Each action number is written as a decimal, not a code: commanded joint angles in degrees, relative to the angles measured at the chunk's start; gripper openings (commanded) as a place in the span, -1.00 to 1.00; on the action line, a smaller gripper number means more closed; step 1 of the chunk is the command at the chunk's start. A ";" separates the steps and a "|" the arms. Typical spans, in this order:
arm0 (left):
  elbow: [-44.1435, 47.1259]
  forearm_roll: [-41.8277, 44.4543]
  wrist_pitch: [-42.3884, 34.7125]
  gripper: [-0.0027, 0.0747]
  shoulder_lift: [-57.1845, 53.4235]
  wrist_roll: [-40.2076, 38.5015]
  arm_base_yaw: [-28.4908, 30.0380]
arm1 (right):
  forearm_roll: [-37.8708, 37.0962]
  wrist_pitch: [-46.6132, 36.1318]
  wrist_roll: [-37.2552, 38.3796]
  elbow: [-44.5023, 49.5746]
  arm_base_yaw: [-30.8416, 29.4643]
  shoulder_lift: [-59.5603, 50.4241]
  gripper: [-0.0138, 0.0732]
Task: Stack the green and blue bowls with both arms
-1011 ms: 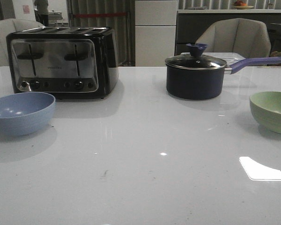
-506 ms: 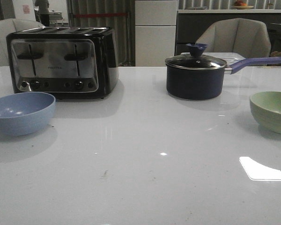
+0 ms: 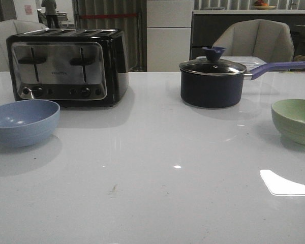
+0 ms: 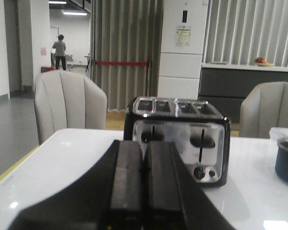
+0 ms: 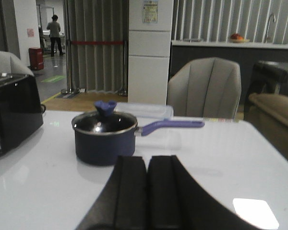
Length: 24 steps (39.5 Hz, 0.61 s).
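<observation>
On white surface [image 3: 152,193], nr the front edge: nothing but a bright glare patch [image 3: 283,184] twd the right side. Further back, at left edge: blue bowl [image 3: 23,122], upright, hollow showing, sat alone just in front of toaster [image 3: 68,66] w/ a small gap betw. Opposite, at right edge & partly cut off by the frame: green bowl [image 3: 295,121], also upright, alone. Both bowls well apart, full width of surface betw them, not stacked. Neither arm visible in front view.

Left gripper [image 4: 145,184] seen only in left wrist view: two black fingers [image 4: 126,182] pressed flat together, clenched, holding nothing, hanging above surface w/ toaster beyond. Right gripper [image 5: 147,191] seen only in right wrist view: fingers [image 5: 130,191] likewise pressed together, clenched on nothing, pointing twd saucepan [image 5: 104,139].

Back half of surface: black & chrome 4-slot toaster at left, knobs along its lower front. Right of centre, dark blue saucepan w/ glass lid [image 3: 212,66], knob on top, handle [image 3: 279,67] running out twd right edge. Behind surface: grey armchairs [image 3: 256,40], white pillar [image 3: 168,33], dark counter at far right, person [image 3: 51,11] standing far back left in corridor.
</observation>
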 commanded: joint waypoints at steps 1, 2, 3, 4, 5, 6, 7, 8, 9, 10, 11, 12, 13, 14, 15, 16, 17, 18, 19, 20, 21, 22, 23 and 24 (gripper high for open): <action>-9.33 0.21 0.75 -0.68 0.61 -0.24 0.11 | -3.13 -0.34 -0.17 -7.91 -0.24 0.67 -0.62; -11.39 0.35 1.44 -0.68 1.30 -0.12 0.11 | -3.19 0.94 -0.17 -9.80 -0.24 1.37 -0.62; -12.96 0.49 2.18 -0.68 1.80 -0.11 0.11 | -3.19 1.85 -0.17 -11.69 -0.24 1.99 -0.62; -14.93 0.49 2.65 -0.68 2.63 -0.11 0.11 | -3.19 2.96 -0.17 -13.07 -0.24 2.90 -0.62; -16.42 0.49 3.22 -0.68 3.22 -0.11 0.11 | -3.19 3.63 -0.17 -14.87 -0.24 3.87 -0.62; -18.38 0.57 3.77 -0.68 4.15 -0.11 0.11 | -3.19 4.81 -0.17 -16.66 -0.24 4.91 -0.62; -20.32 0.57 4.40 -0.68 5.12 -0.11 0.11 | -3.19 5.58 -0.17 -18.43 -0.24 5.78 -0.62; -22.25 0.57 4.98 -0.68 6.16 -0.11 0.11 | -3.19 6.70 -0.17 -19.78 -0.24 6.96 -0.62; -23.67 0.57 5.76 -0.68 6.99 -0.11 0.11 | -3.19 7.67 -0.17 -21.54 -0.24 8.19 -0.62; -25.52 0.57 6.63 -0.68 8.14 -0.11 0.11 | -3.19 9.36 -0.17 -23.25 -0.24 9.47 -0.62; -26.85 0.57 7.37 -0.68 9.33 -0.11 0.11 | -3.19 10.45 -0.17 -24.94 -0.24 10.43 -0.62; -29.10 0.57 8.66 -0.68 10.57 -0.11 0.11 | -3.19 12.00 -0.17 -26.16 -0.24 11.73 -0.62; -30.40 0.57 10.30 -0.68 11.52 -0.11 0.11 | -3.19 13.14 -0.17 -27.72 -0.24 13.05 -0.62; -32.08 0.57 12.16 -0.68 12.80 -0.11 0.11 | -3.19 14.53 -0.17 -28.80 -0.24 14.03 -0.62; -33.29 0.57 13.72 -0.68 14.10 -0.11 0.11 | -3.19 15.97 -0.17 -30.21 -0.24 15.36 -0.62; -34.79 0.57 15.92 -0.68 15.08 -0.11 0.11 | -3.19 17.15 -0.17 -31.16 -0.24 16.38 -0.62; -36.13 0.57 17.59 -0.68 16.37 -0.11 0.11 | -3.19 18.66 -0.17 -32.33 -0.24 17.71 -0.62; -37.04 0.57 19.88 -0.68 17.29 -0.11 0.11 | -3.19 19.83 -0.17 -33.10 -0.24 18.68 -0.62; -38.10 0.57 21.65 -0.68 18.48 -0.11 0.11 | -3.19 21.35 -0.17 -33.97 -0.24 19.93 -0.62; -38.76 0.57 23.91 -0.68 19.36 -0.11 0.11 | -3.19 22.41 -0.17 -34.66 -0.24 21.15 -0.62; -39.41 0.57 25.86 -0.68 20.49 -0.11 0.11 | -3.19 24.22 -0.17 -35.15 -0.24 22.35 -0.62; -39.67 0.57 27.16 -0.68 21.51 -0.11 0.11 | -3.19 25.29 -0.17 -35.41 -0.24 23.17 -0.62; -39.85 0.57 28.66 -0.68 22.25 -0.11 0.11 | -3.19 26.66 -0.17 -35.54 -0.24 24.26 -0.62; -39.85 0.57 29.41 -0.68 23.05 -0.11 0.11 | -3.19 27.35 -0.17 -35.54 -0.24 25.03 -0.62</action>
